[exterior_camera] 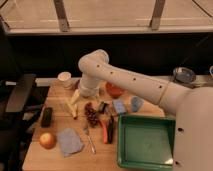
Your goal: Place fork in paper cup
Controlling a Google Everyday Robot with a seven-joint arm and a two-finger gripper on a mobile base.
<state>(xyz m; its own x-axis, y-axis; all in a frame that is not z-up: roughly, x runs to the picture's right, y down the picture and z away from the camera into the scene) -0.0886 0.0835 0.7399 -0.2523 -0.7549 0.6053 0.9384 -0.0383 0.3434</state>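
The fork [90, 140] not yet lifted
It is left on the worktop [50, 162], far from the paper cup [64, 79]; the gripper [77, 97] is held near that cup, fingers open.

**Counting the Things on the Worktop**

One fork [89, 140] and one paper cup [64, 79] are sitting on the worktop [50, 161]. One green tray [145, 162], one orange bowl [115, 90], one blue-grey cup [136, 103], one round orange fruit [47, 140], one blue-grey cloth [70, 142] and one bunch of dark grapes [91, 115] are sitting there too. Two orange-and-black tools [106, 131] are lying side by side. One gripper [76, 97] is hanging well above the worktop near the paper cup.
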